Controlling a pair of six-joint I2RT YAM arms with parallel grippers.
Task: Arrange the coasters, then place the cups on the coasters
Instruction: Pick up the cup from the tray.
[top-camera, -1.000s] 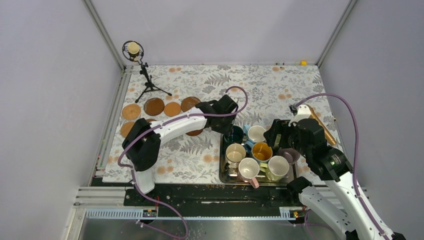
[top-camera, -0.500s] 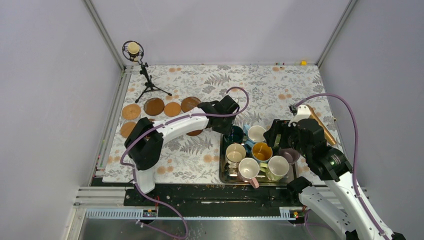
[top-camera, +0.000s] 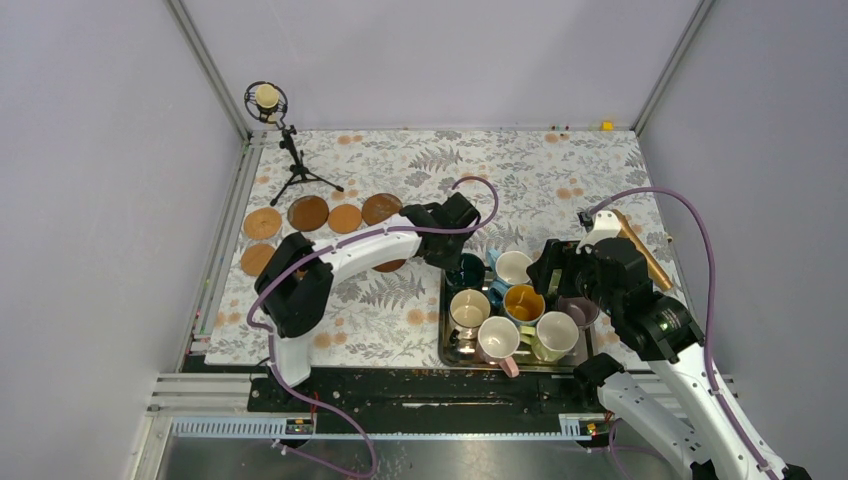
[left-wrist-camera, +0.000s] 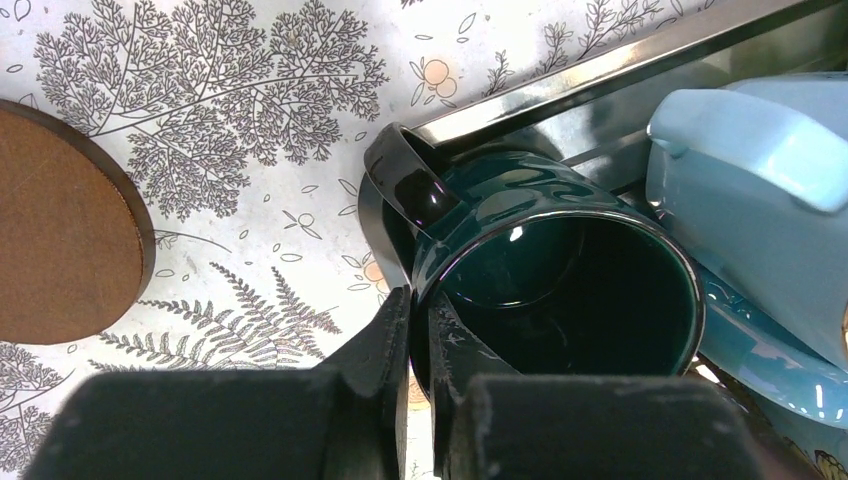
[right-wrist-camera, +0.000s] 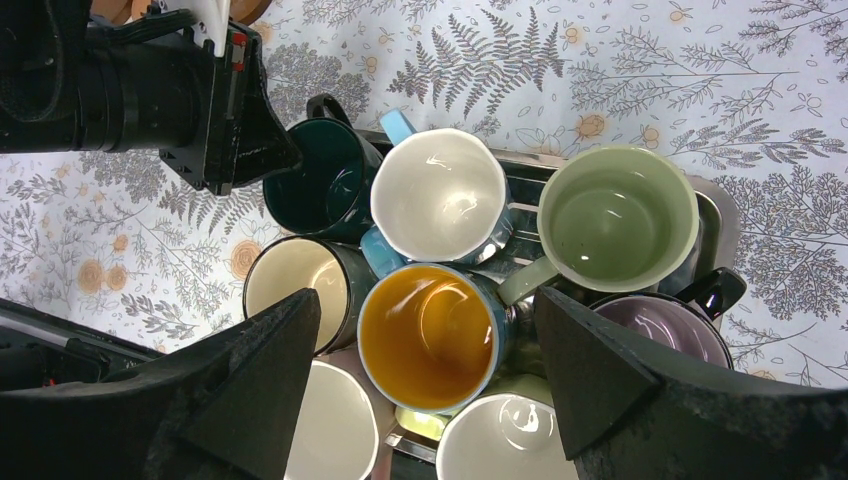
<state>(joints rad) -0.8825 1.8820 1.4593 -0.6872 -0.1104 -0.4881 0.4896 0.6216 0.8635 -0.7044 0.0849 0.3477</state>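
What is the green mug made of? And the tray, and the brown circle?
The green mug looks like glazed ceramic: it is glossy, with bright spots of light on it. The tray is probably polished steel, because its rim shines like a mirror. The brown circle is a coaster. It looks dull and matte, maybe cork or pressed wood. I can't tell which.

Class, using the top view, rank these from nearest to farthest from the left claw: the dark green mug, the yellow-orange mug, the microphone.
1. dark green mug: gripped at its rim by the left claw, at the far-left corner of the tray.
2. yellow-orange mug: middle of the tray, to the right.
3. microphone: far back-left corner.
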